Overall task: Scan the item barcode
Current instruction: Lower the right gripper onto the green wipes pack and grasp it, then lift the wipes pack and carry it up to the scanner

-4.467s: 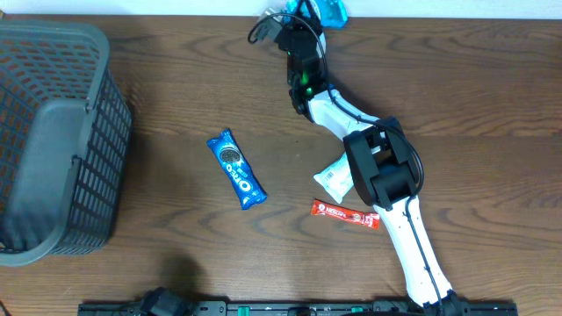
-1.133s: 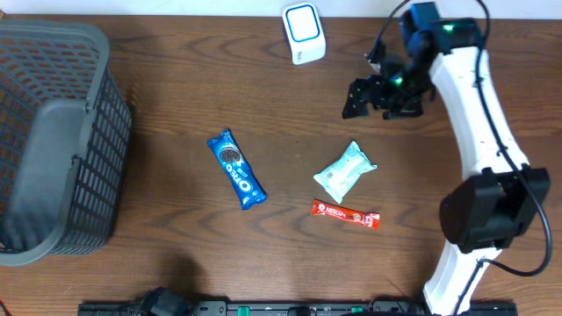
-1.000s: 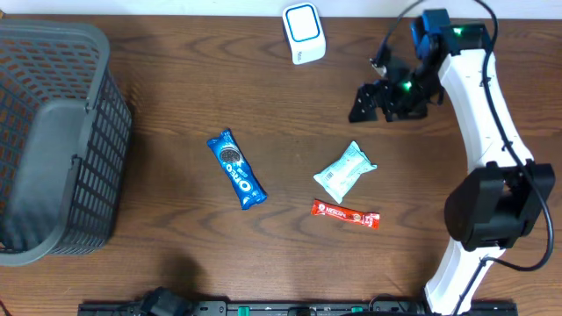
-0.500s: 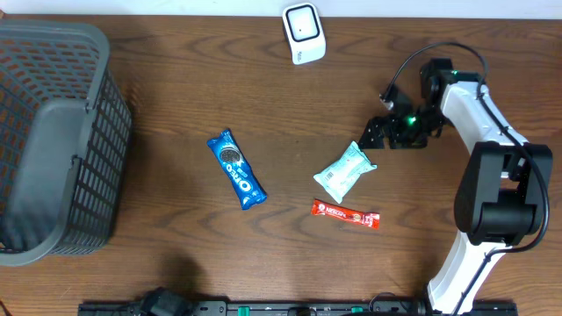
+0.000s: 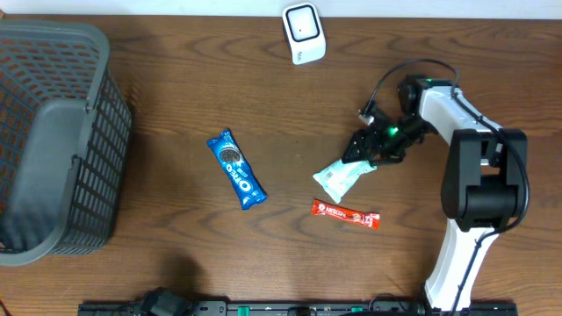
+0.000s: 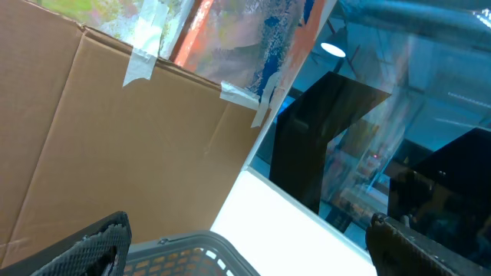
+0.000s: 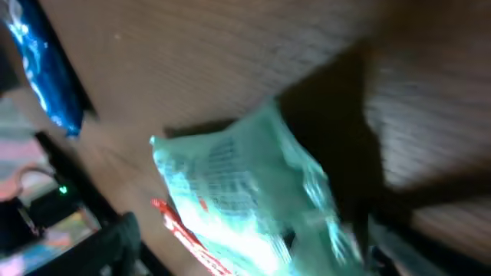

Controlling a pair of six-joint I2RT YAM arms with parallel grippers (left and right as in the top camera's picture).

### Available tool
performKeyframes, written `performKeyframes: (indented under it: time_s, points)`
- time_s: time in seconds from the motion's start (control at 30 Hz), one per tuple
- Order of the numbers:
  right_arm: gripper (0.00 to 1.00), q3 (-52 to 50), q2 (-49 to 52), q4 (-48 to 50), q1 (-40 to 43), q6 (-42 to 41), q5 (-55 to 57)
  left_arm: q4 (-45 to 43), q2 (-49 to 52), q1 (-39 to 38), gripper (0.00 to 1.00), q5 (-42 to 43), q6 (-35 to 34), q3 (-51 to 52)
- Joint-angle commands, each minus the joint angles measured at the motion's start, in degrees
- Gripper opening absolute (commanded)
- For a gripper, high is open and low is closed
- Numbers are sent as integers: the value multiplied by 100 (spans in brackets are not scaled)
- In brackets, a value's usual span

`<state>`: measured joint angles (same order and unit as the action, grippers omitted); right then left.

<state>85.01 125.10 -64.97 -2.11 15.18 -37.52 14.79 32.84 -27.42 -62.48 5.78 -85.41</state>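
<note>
When counting from overhead, record three wrapped items on the dark brown wooden bench (image 5: 176, 79): one pale green crinkled plastic packet (image 5: 341, 178), one glossy blue Oreo biscuit wrapper (image 5: 236, 169) and one slim red foil bar wrapper (image 5: 346, 213). Record also one white box-shaped scanner with a dark-rimmed face (image 5: 304, 32) at the far edge, and one grey plastic mesh basket (image 5: 53, 140) at the left end. Count two tools, one per wrist view.

Locate the pale green packet right of bench centre, lying flat and aslant, just beyond the red wrapper, well apart from the Oreo wrapper and from the scanner. Note a rumpled surface and fine dark print on the face shown in the right wrist view; too blurred there to pick out a barcode.

Find the right tool (image 5: 355, 156) at the packet's upper right corner, overlapping it from overhead, with dark shapes either side of the packet in the wrist view. Not yet clamped on the packet, merely around it.

Find the left tool (image 6: 245, 245) only in its own wrist view: fingers (image 6: 92, 241) spread wide at the lower corners, jaws fully apart, facing a brown cardboard box (image 6: 115, 153).
</note>
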Motion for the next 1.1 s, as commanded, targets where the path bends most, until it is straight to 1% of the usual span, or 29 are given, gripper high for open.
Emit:
performKeyframes:
  time_s: [0.0,0.03,0.1,0.13,0.2,0.27,0.3,0.37,0.43,0.53,0.6,0.8,0.9,0.97,1.0,1.03,1.07]
  points:
    - [58,-313,610,105,-55,83,885,-22,-57,24,98,-13,-52,-4]
    - [47,-372,616,151,-31,151,907,-22,-57,24,98,-13,-52,-4]
    - [28,-415,616,208,13,181,883,-22,-57,24,98,-13,-52,-4]
    - [21,-415,616,221,31,181,846,-22,-57,24,98,-13,-52,-4]
    - [13,-413,597,216,31,243,669,-22,-57,24,98,-13,-52,-4]
    - [6,-411,566,195,28,400,286,-22,-57,24,98,-13,-50,-4]
    - [1,-398,555,170,28,444,48,-22,-57,24,98,-13,-52,-4]
    - [1,-339,483,-4,31,614,-472,-22,-57,24,98,-13,-52,-4]
    - [1,-254,328,-295,35,1019,-1088,-22,-57,24,98,-13,-52,-4]
    - [1,-98,-98,-859,37,1698,-1969,-22,-57,24,98,-13,-52,-4]
    - [1,-20,-424,-1130,37,1950,-2291,-22,-57,24,98,-13,-52,-4]
    - [2,44,-1700,-1314,31,1961,-2750,-22,-57,24,98,-13,-52,-4]
    - [2,46,-2376,-726,13,1847,-2511,-22,-57,24,98,-13,-52,-4]
    - [2,46,-2765,162,-31,1137,-1849,-22,-57,24,98,-13,-52,-4]
    - [2,44,-2944,793,-87,490,-1113,-22,-57,24,98,-13,-52,-4]
    - [2,44,-3056,1233,-138,55,-457,-22,-57,24,98,-13,-50,-4]
    - [2,44,-3167,1794,-236,-422,507,-22,-57,24,98,-13,-52,-4]
